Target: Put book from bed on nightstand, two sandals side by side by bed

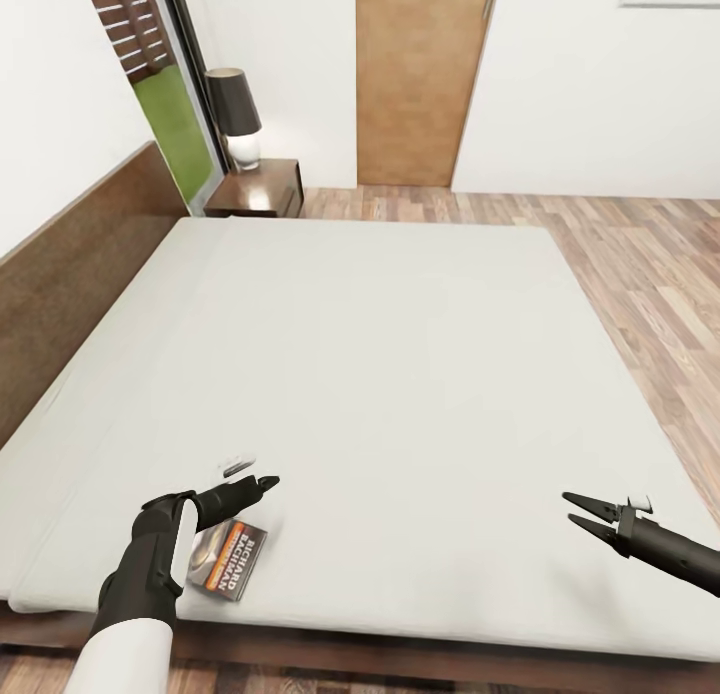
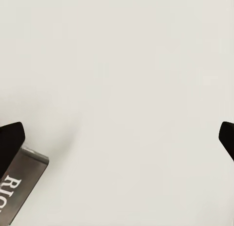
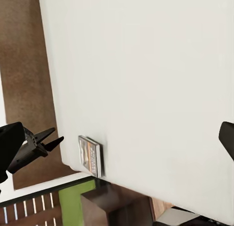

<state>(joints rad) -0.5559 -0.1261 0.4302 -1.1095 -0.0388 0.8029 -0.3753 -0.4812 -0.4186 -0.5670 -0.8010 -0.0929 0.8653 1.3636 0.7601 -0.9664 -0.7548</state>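
My left end effector [image 1: 268,483] hovers low over the bed [image 1: 380,374], near its front edge. From the head view I can't judge the gap between its dark fingers. In my left wrist view the two fingertips [image 2: 12,135] sit at opposite edges of the picture with bare mattress between them, so it stands wide, holding nothing. Just beside it and a little nearer the front edge lies the book [image 1: 228,559], flat on the mattress close to the front left corner, cover up, white lettering and an orange band showing. A corner of the book [image 2: 19,187] peeks in by one fingertip in the wrist view; whether they touch, I cannot tell.

Over on my right, the other end effector [image 1: 578,509] hangs above the front right part of the mattress, fingers wide open, empty. Its wrist camera looks across the bed and catches the book [image 3: 90,155] near the mattress edge with the left end effector [image 3: 54,138] close by.

Farther out, the brown headboard [image 1: 70,274] runs along the left side. Beyond the bed's far corner stands the nightstand [image 1: 262,186] with a dark-shaded lamp [image 1: 236,114] on top. A wooden door [image 1: 420,79] sits in the far wall, and wood-plank floor [image 1: 640,264] stretches right.
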